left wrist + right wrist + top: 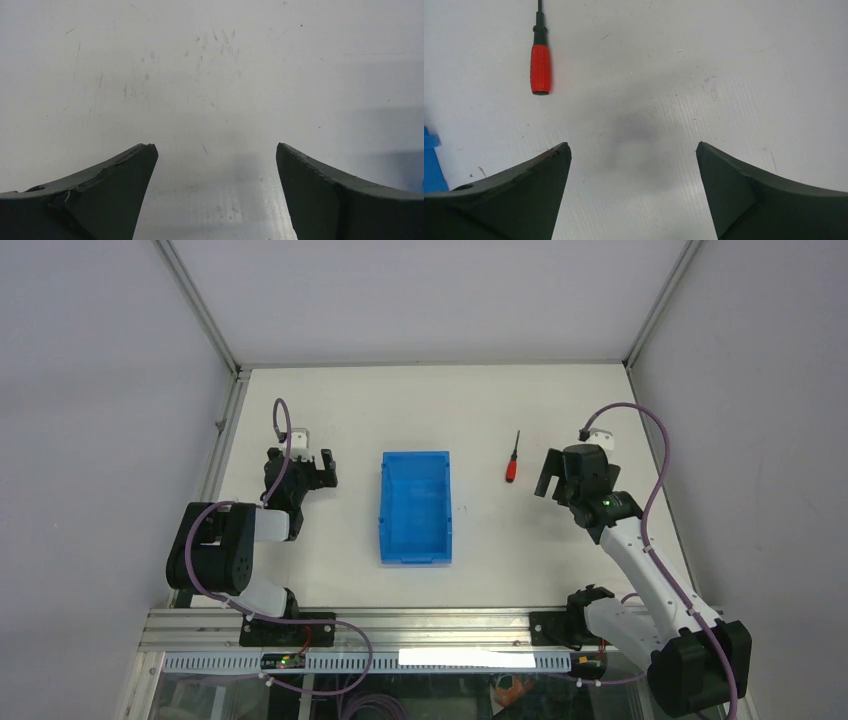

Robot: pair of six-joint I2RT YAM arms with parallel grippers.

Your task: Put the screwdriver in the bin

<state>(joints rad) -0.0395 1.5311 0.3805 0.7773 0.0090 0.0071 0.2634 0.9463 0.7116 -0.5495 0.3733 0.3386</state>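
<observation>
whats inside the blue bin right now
Nothing shows inside the bin, only its bare blue floor and walls. The screwdriver lies outside, on the table to its right. Whatever is beneath the bin is covered.

The screwdriver (512,466) has a red handle and a black shaft. The bin (385,506) is bright blue everywhere. The table (400,400) is white, with faint grey scratches and small dark specks.

one screwdriver (512,461), one bin (384,510), two arms (228,552) (645,562), one table (480,405).
</observation>
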